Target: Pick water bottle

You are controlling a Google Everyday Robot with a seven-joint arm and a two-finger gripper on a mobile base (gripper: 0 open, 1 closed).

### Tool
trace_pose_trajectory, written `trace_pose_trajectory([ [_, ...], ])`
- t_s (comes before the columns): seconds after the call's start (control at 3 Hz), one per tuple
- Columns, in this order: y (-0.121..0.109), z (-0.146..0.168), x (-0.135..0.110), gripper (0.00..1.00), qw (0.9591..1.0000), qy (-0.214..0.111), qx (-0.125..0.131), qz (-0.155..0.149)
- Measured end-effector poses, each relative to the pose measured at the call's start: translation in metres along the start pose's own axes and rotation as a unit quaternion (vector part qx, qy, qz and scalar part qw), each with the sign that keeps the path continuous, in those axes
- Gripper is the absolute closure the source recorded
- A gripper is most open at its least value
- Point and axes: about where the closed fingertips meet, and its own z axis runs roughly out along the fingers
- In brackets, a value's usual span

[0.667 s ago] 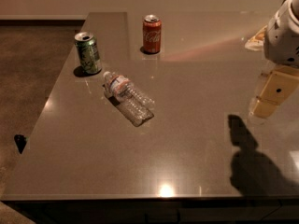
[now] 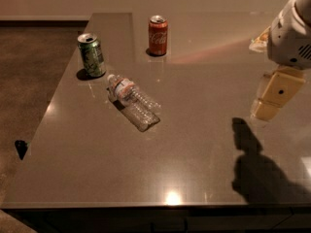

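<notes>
The water bottle [image 2: 133, 102] lies on its side on the grey table [image 2: 194, 149], left of centre, with its white cap pointing to the far left. It is clear and ribbed, with a white, red and blue label. My gripper [image 2: 273, 97] hangs above the table's right side, well to the right of the bottle and apart from it. It holds nothing that I can see. Its shadow [image 2: 252, 159] falls on the table below it.
A green soda can [image 2: 91, 55] stands upright just behind and to the left of the bottle. A red cola can [image 2: 158, 35] stands upright farther back. The table's left edge runs close to the green can, with dark floor [image 2: 29, 57] beyond.
My gripper has shifted slightly to the left, toward the table's middle. The bottle and both cans have not moved.
</notes>
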Motion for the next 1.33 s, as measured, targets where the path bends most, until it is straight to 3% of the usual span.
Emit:
trace_pose_trajectory([
  [0.33, -0.003, 0.017, -0.02, 0.0, 0.9996, -0.004, -0.015, 0.023],
  [0.67, -0.006, 0.04, -0.053, 0.0, 0.9972, -0.009, -0.036, 0.065],
  [1.33, -0.009, 0.074, -0.144, 0.0, 0.9919, -0.014, -0.046, 0.118],
])
